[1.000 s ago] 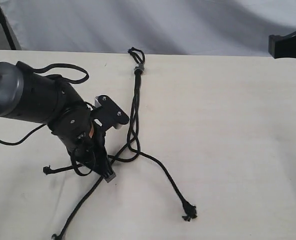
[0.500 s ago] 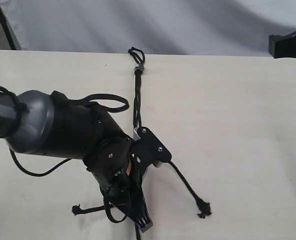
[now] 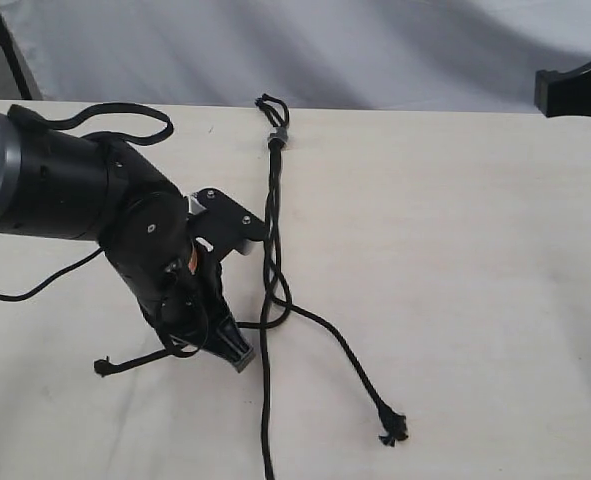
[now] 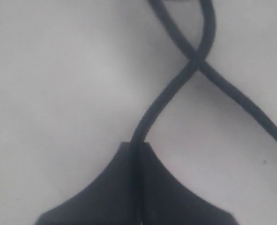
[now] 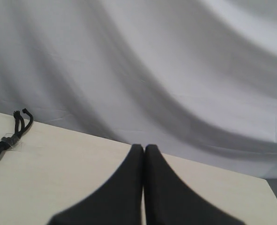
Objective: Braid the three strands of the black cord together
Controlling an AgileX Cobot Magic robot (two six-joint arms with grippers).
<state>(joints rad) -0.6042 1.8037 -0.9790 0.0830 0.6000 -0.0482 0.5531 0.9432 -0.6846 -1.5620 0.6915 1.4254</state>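
Pale wooden worktop (image 3: 475, 250): thin black woven cord (image 3: 271, 200), knotted by the far edge, shows barely one crossing; braiding mostly remains. Left gripper (image 3: 235, 355) pinches one strand (image 4: 160, 101); right gripper (image 5: 144, 152) clenched, empty.

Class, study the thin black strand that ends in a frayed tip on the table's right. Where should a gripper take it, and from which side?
Probably on the straight stretch of the thin black woven strand just short of its frayed tip, from above, jaws set across it. There it lies flat on the pale table, apart from the other strands, open to the right.
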